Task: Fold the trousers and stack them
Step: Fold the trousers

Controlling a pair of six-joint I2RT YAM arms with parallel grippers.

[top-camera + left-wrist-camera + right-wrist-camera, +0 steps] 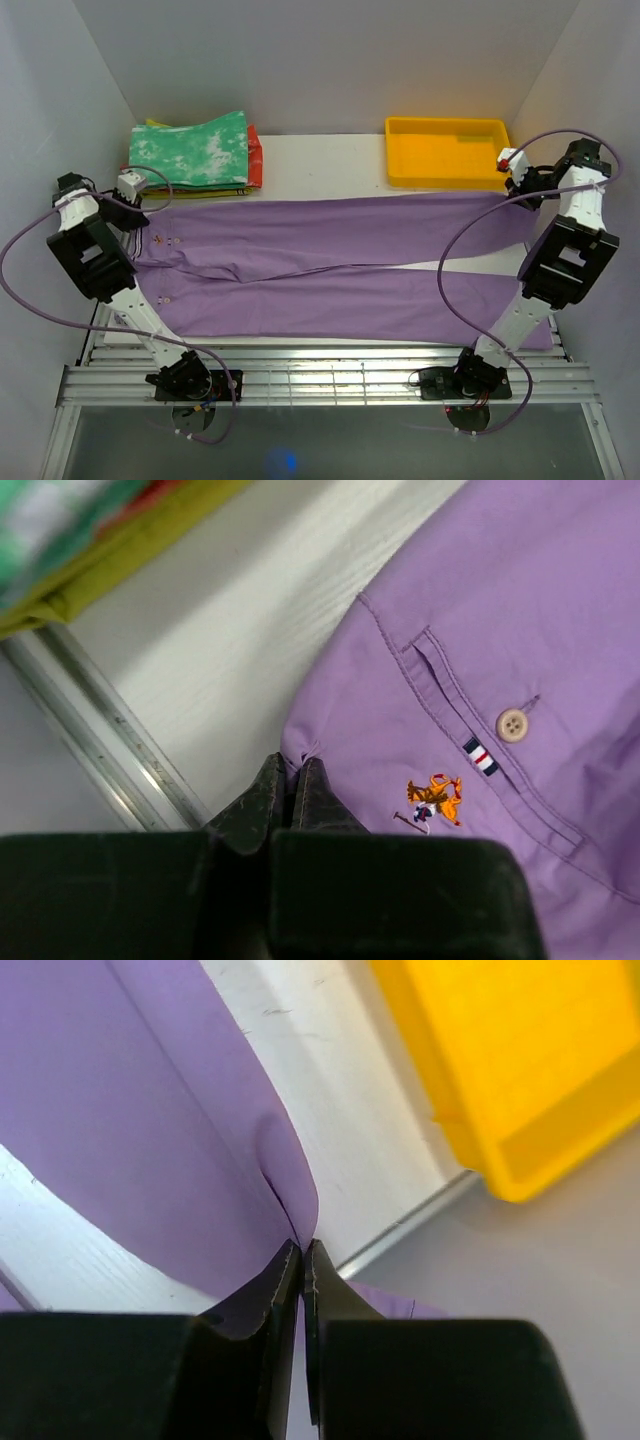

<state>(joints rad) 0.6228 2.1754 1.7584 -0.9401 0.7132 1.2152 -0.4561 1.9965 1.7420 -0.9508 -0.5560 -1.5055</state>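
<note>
The lilac-purple trousers (pixel 330 265) lie spread across the white table, waist at the left, legs running right. My left gripper (pixel 135 212) is shut on the far waist corner of the trousers (pixel 298 755), near a back pocket with a button (pixel 512 724) and an orange embroidered logo (pixel 435 798). My right gripper (pixel 517 190) is shut on the hem end of the far leg (pixel 290 1175), which puckers at the closed fingertips (pixel 302 1250).
A stack of folded garments, green-and-white mottled on top (pixel 195 148), sits at the back left; its yellow-green edge (pixel 120 555) shows in the left wrist view. A yellow bin (pixel 445 150) stands at the back right and shows in the right wrist view (pixel 520 1070). The metal table rim (pixel 100 730) runs beside the left gripper.
</note>
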